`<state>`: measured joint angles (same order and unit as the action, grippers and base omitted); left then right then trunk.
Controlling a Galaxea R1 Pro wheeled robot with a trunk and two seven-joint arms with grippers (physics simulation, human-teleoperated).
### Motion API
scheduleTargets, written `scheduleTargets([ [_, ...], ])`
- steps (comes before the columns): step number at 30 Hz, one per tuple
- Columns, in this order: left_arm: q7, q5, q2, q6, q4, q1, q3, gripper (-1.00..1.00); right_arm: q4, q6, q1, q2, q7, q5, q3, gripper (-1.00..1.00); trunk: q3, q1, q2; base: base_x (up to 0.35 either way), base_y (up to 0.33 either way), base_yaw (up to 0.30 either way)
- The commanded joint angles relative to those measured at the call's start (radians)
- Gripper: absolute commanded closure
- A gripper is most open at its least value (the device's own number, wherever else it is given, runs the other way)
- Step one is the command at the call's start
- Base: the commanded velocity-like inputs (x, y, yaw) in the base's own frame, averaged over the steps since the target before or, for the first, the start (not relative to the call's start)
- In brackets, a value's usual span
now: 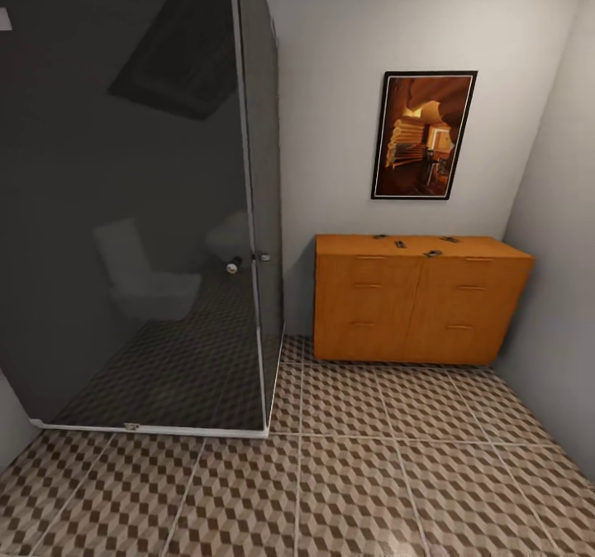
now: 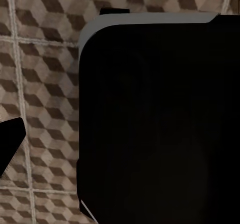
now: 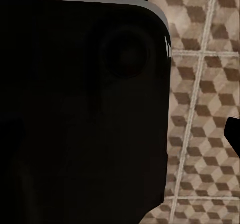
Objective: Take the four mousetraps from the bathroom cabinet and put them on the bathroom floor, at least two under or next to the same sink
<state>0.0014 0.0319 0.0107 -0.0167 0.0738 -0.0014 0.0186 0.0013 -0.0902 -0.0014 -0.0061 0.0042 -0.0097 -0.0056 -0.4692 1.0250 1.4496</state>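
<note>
The orange-brown cabinet [image 1: 417, 301] stands against the far wall at the right, its drawers closed. Several tiny dark mousetraps lie on its flat top, among them one [image 1: 380, 236] at the back left, one [image 1: 433, 253] near the front edge and one [image 1: 449, 240] at the back right. The cube-patterned bathroom floor [image 1: 347, 474] stretches from me to the cabinet. The sink is out of view. In each wrist view a large black part of the robot covers most of the tiles [image 2: 40, 84] [image 3: 200, 109]. A dark sliver [image 2: 10, 146] [image 3: 232, 134] shows at each view's edge.
A dark glass shower enclosure [image 1: 140, 210] with a white base rail fills the left side, its corner post [image 1: 260, 259] close to the cabinet. A framed picture [image 1: 423, 135] hangs above the cabinet. A grey wall [image 1: 554, 292] bounds the right side.
</note>
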Motion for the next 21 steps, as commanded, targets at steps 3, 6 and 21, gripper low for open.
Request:
scheduleTargets([
  [3, 0.0, 0.003, 0.0, -0.002, 0.0, 0.0, 0.001, -1.0, 0.0, -0.003, 0.0, 0.0, 0.0, -0.001, -0.001, -1.0, -0.001, 0.0, 0.0, 0.0, 0.0, -0.251],
  [6, 0.0, 0.003, -0.001, -0.002, 0.0, 0.0, 0.001, -1.0, 0.0, -0.003, 0.0, 0.0, 0.0, -0.001, -0.001, -1.0, -0.001, 0.0, 0.0, 0.0, 0.0, -0.251],
  [21, 0.0, 0.001, -0.013, -0.003, 0.003, 0.0, -0.003, -1.0, 0.0, -0.003, 0.0, -0.002, 0.0, -0.003, -0.001, -1.0, -0.001, 0.0, 0.0, 0.0, 0.0, -0.251],
])
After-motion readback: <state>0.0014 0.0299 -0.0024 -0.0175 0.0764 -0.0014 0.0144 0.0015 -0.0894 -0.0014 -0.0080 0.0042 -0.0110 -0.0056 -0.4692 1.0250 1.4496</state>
